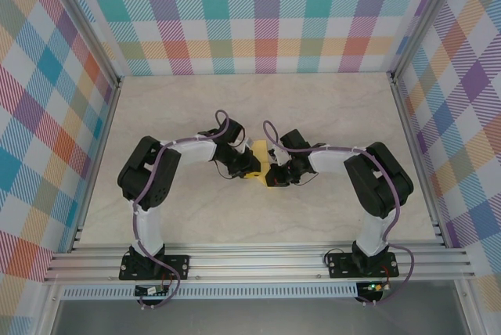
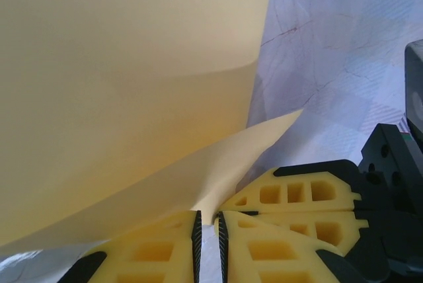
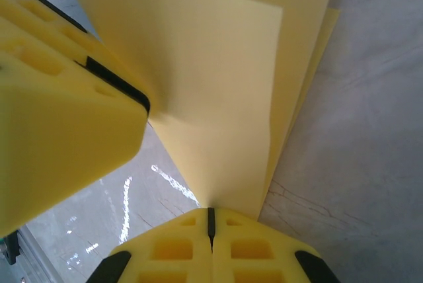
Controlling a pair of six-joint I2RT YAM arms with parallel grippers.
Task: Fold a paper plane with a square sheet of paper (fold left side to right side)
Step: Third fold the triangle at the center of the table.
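The square sheet of paper is plain yellow and stands lifted off the table between the two arms. In the left wrist view the paper curves overhead, and its lower corner dips into the tips of my left gripper. Those jaws stand a narrow gap apart, with the table showing between the pads. My right gripper is shut on the paper's lower edge, where two layers show. From above, the left gripper and the right gripper almost touch. The right gripper's fingers lie just beside the left one's.
The pale marbled tabletop spreads around both arms. Checked walls close off the back and sides. An aluminium rail runs along the near edge, with both arm bases bolted to it.
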